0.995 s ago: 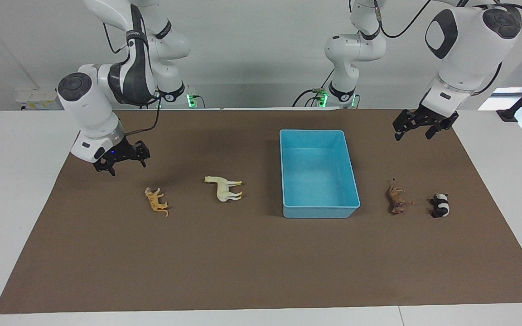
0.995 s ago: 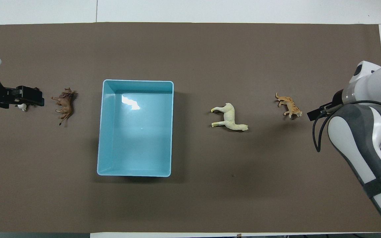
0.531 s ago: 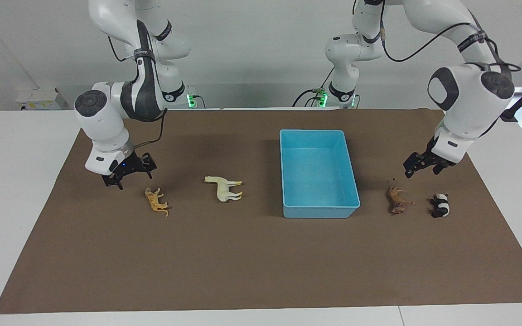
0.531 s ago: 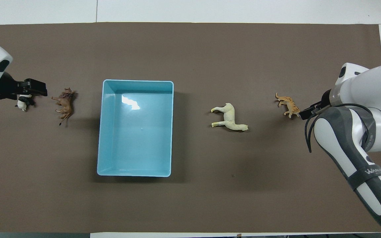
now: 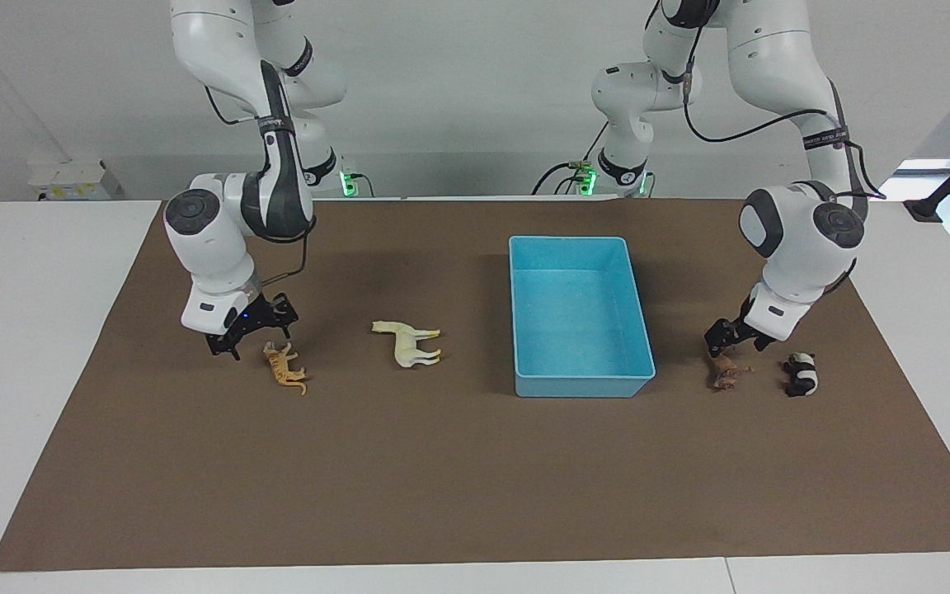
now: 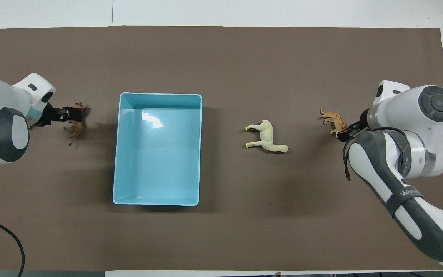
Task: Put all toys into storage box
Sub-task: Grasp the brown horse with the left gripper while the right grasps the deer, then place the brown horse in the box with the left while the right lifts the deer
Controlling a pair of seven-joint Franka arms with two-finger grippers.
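Lengthwise, cream horse (image 5: 407, 341) along table's length

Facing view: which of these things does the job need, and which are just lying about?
Needed:
tiger
white horse
brown animal
panda
blue box
left gripper, right gripper

Just there:
brown mat
white table

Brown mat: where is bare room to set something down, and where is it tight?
Free: the broad strip of mat farther from the robots than every toy, and inside the storage box. Crowded: around the tiger and the brown animal beside the panda.
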